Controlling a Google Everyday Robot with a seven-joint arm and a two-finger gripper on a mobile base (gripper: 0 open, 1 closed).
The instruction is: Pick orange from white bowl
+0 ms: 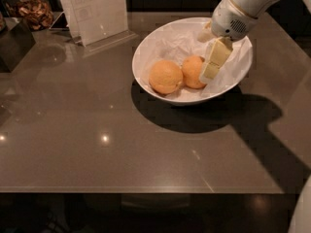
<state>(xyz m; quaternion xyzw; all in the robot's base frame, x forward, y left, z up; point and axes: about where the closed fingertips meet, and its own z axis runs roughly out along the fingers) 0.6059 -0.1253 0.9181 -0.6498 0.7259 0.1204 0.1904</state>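
Observation:
The white bowl (146, 52) sits on the table, lined with crumpled white paper. Two oranges lie in it side by side. The deeper-coloured orange (192, 73) is on the right and the paler one (165, 76) on the left. My gripper (205, 67) reaches down into the bowl from the upper right. Its near cream finger (215, 58) hovers over the right side of the deeper orange. The far finger is mostly hidden behind the wrist. The jaws look open, and the orange still lies on the paper.
A clear sign holder with a paper sheet (97, 11) stands at the back left. A container of brown snacks (34, 11) and a dark box (14, 42) are at the far left. The table's front edge (146, 192) runs along the bottom.

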